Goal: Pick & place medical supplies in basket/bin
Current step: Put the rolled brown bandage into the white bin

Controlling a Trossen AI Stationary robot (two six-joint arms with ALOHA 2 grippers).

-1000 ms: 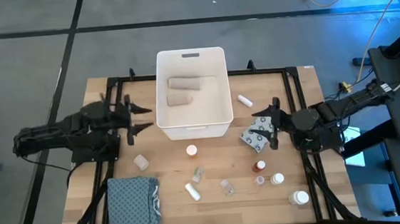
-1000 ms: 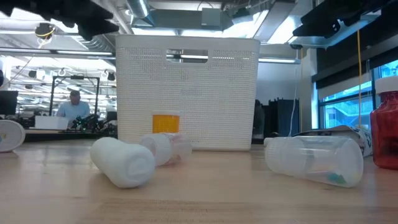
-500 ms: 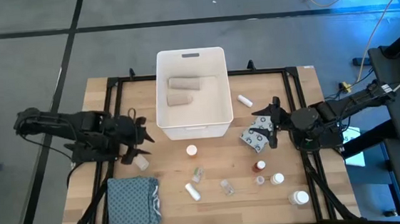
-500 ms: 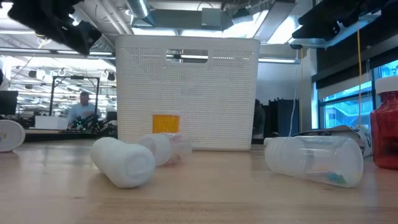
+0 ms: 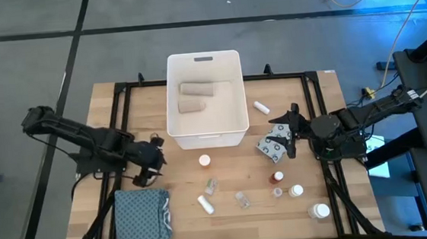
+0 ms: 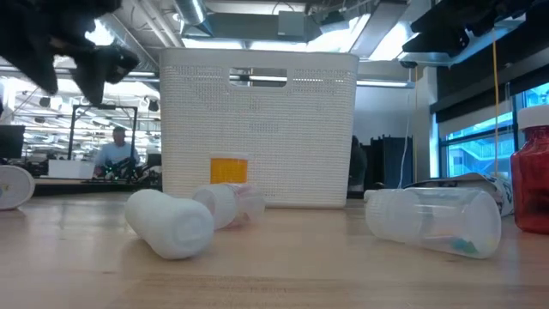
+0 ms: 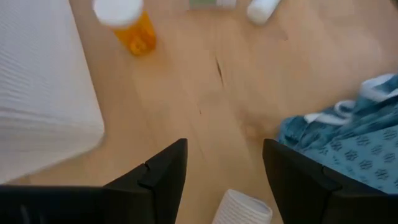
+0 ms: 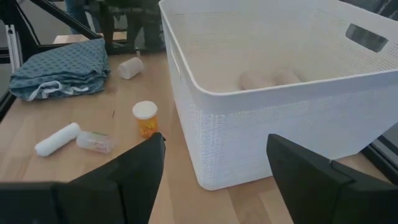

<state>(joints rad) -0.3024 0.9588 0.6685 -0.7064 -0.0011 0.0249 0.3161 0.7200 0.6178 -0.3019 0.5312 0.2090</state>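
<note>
The wooden surface (image 5: pixel 226 187) sits on a grey floor, and far behind it a person (image 6: pixel 114 148) sits in a big bright room.

On the left side, the left gripper (image 5: pixel 154 161) hangs low over the surface, just above a small beige bandage roll (image 7: pixel 242 208). Its jaws are apart, with the roll showing between them, but they are not grasping it. Just beside that, near the front edge, lies a folded blue cloth (image 5: pixel 142 216).

In the middle, at the back, stands the white bin (image 5: pixel 208 134). Two beige rolls (image 5: pixel 194 96) lie inside it. In front of the bin, on the wood, stands an orange pill bottle with a white cap (image 5: pixel 204 161). Nearer the front lie a clear vial (image 5: pixel 211 186), a white bottle on its side (image 5: pixel 205 205) and another clear vial (image 5: pixel 243 200).

To the right of the bin lies a small white bottle (image 5: pixel 261 107). The right gripper (image 5: pixel 289 132) hangs over the grey dotted packet (image 5: pixel 271 147). Its jaws are wide apart and hold nothing. In front of it stand a red bottle (image 5: pixel 277 177) with a white cap, a tiny clear vial (image 5: pixel 277 192), a white-capped bottle (image 5: pixel 296 191) and one more white bottle (image 5: pixel 320 211) near the corner.
</note>
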